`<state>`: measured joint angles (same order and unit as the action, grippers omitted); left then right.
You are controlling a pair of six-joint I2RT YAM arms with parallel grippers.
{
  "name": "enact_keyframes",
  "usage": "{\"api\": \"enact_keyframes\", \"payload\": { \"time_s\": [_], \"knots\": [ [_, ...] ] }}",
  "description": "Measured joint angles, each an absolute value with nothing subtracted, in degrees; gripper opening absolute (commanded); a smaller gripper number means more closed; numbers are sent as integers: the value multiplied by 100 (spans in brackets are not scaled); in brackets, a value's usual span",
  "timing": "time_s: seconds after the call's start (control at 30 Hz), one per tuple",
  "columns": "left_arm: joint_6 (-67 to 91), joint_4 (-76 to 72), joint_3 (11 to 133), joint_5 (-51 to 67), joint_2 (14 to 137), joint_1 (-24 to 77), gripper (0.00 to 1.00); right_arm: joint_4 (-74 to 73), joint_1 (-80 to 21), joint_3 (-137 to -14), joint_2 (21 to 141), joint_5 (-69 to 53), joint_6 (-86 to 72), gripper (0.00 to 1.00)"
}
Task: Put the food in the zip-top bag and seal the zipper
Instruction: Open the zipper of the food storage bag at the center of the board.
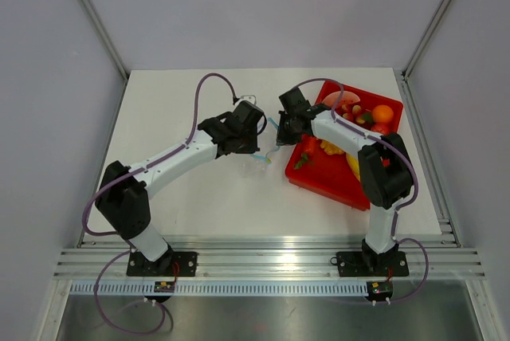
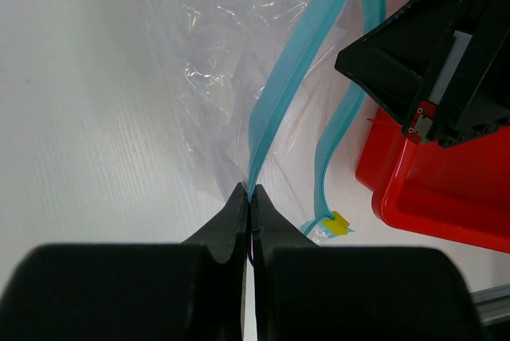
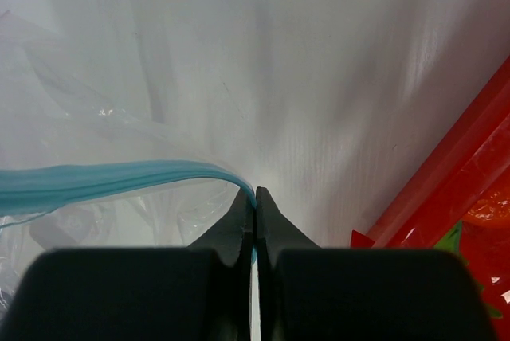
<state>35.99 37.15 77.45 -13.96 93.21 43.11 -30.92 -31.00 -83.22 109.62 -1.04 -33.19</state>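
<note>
The clear crinkly zip-top bag [image 1: 260, 162] is held up by its mouth above the white table between my two grippers, left of the red tray [image 1: 323, 172]. My left gripper [image 1: 256, 146] is shut on one light blue zipper strip [image 2: 279, 94]; its tips [image 2: 251, 194] pinch the strip. A second strip [image 2: 327, 146] ends in a yellow tab. My right gripper [image 1: 280, 137] is shut on the zipper [image 3: 103, 178] at its tips [image 3: 254, 196]. A round red fruit [image 1: 380, 128] sits in the tray. I cannot pick out the purple fruit. I see no food in the bag [image 2: 215, 62].
The tray also holds an orange ball [image 1: 383, 113], a yellow banana [image 1: 353, 164] and other small toy foods. Its corner shows in the left wrist view [image 2: 430, 190] and the right wrist view [image 3: 454, 174]. The right gripper's black body [image 2: 430, 62] hangs close over the bag.
</note>
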Motion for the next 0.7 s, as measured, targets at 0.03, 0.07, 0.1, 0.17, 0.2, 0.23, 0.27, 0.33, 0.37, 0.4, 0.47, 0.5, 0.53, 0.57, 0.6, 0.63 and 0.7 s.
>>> {"api": "enact_keyframes", "payload": {
  "time_s": [0.03, 0.07, 0.1, 0.17, 0.2, 0.23, 0.27, 0.33, 0.37, 0.4, 0.47, 0.5, 0.53, 0.57, 0.6, 0.63, 0.7],
  "knots": [
    [3588, 3717, 7738, -1393, 9310, 4311, 0, -3092, -3100, -8324, 10962, -115, -3321, 0],
    [3581, 3704, 7738, -1396, 9308, 4311, 0, -3087, -3098, -8324, 10962, -119, -3321, 0],
    [3573, 3684, 7738, -1396, 9308, 4311, 0, -3087, -3100, -8324, 10962, -123, -3321, 0],
    [3551, 3673, 7738, -1400, 9308, 4311, 0, -3087, -3098, -8324, 10962, -154, -3323, 0],
    [3540, 3671, 7738, -1402, 9308, 4309, 0, -3085, -3098, -8324, 10962, -163, -3323, 2],
    [3533, 3671, 7738, -1402, 9308, 4309, 0, -3085, -3098, -8324, 10962, -169, -3326, 4],
    [3507, 3669, 7738, -1398, 9308, 4303, 0, -3085, -3098, -8324, 10962, -180, -3330, 6],
    [3461, 3621, 7738, -1352, 9308, 4272, 0, -3085, -3096, -8324, 10962, -224, -3345, 11],
    [3454, 3590, 7734, -1295, 9308, 4257, 0, -3085, -3096, -8324, 10962, -244, -3343, 11],
    [3452, 3538, 7721, -1227, 9308, 4235, 0, -3087, -3096, -8324, 10962, -250, -3343, 13],
    [3448, 3406, 7662, -1144, 9308, 4202, 0, -3087, -3096, -8324, 10962, -257, -3354, 23],
    [3448, 3345, 7618, -1114, 9308, 4193, 0, -3087, -3096, -8324, 10962, -257, -3363, 27],
    [3448, 3317, 7585, -1096, 9308, 4182, 0, -3089, -3096, -8324, 10962, -259, -3369, 40],
    [3448, 3334, 7570, -1090, 9317, 4171, 0, -3089, -3096, -8324, 10962, -263, -3398, 43],
    [3448, 3336, 7570, -1087, 9321, 4169, 0, -3094, -3096, -8326, 10962, -266, -3380, 45],
    [3448, 3330, 7572, -1083, 9341, 4167, 0, -3094, -3096, -8326, 10962, -268, -3367, 49],
    [3450, 3336, 7579, -1076, 9408, 4167, 0, -3116, -3096, -8335, 10962, -272, -3367, 49]
  ]
}}
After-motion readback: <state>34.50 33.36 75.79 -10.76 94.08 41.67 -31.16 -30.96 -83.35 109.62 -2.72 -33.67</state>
